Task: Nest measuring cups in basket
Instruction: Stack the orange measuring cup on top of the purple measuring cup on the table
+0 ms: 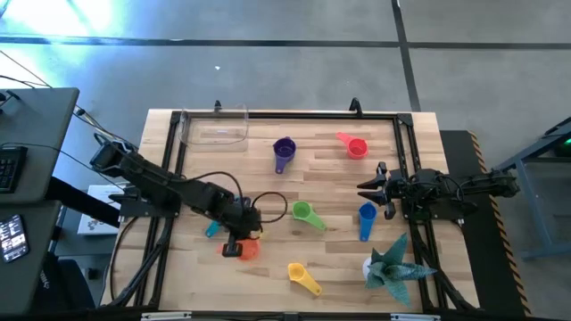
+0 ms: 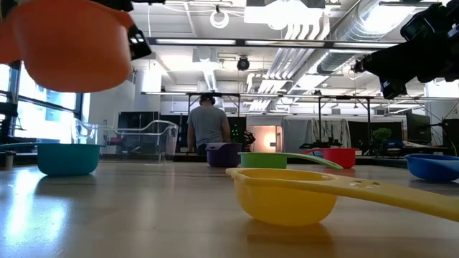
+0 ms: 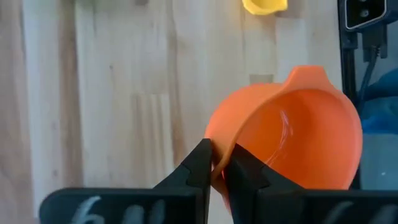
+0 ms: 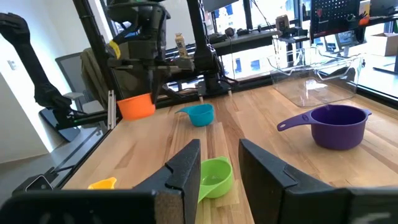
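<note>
The left gripper [image 3: 217, 163], jaws pinched shut on the rim of the orange cup [image 3: 292, 134] and holding it clear of the table, has the clear basket [image 1: 214, 127] well beyond it at the far edge, while the right gripper [image 4: 219, 163] hovers open, farther away.

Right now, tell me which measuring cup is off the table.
The orange cup: the left gripper holds its rim in shut jaws above the wood, while the other cups sit on the table.
</note>
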Robot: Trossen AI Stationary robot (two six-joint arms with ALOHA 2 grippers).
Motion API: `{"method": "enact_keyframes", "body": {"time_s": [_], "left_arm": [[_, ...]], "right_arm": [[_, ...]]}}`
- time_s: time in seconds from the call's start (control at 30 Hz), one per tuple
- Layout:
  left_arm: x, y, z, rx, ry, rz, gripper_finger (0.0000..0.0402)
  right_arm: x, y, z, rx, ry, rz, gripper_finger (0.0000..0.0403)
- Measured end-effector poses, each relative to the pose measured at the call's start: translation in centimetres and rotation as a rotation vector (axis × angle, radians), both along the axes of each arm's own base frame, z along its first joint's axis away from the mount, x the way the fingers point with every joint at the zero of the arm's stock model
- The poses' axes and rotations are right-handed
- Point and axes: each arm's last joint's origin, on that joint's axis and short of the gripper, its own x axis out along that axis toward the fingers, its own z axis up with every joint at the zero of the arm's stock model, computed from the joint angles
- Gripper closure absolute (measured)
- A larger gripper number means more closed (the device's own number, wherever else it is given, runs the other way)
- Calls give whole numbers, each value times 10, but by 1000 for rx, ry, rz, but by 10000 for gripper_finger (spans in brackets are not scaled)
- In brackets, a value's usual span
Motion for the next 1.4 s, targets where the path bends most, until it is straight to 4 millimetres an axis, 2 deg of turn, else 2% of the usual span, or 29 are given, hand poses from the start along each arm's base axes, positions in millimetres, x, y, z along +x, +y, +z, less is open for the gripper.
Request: {"method": "enact_keyframes", "body": {"time_s": [0.17, 0.33, 0.57, 0.8, 1.4], "left_arm": [[10, 20, 2, 57, -70, -43, 386], [22, 47, 4, 139, -150, -44, 377], [28, 84, 6, 206, -185, -16, 385], [31, 110, 7, 192, -190, 112, 378], [33, 144, 10, -20, -201, 594, 386]], "right_arm": [[0, 0, 0, 0, 1, 0, 302], [0, 0, 0, 0, 0, 0, 302], [0, 0, 0, 0, 0, 0, 302], [0, 0, 0, 0, 0, 0, 302], [0, 0, 0, 0, 1, 0, 302]]}}
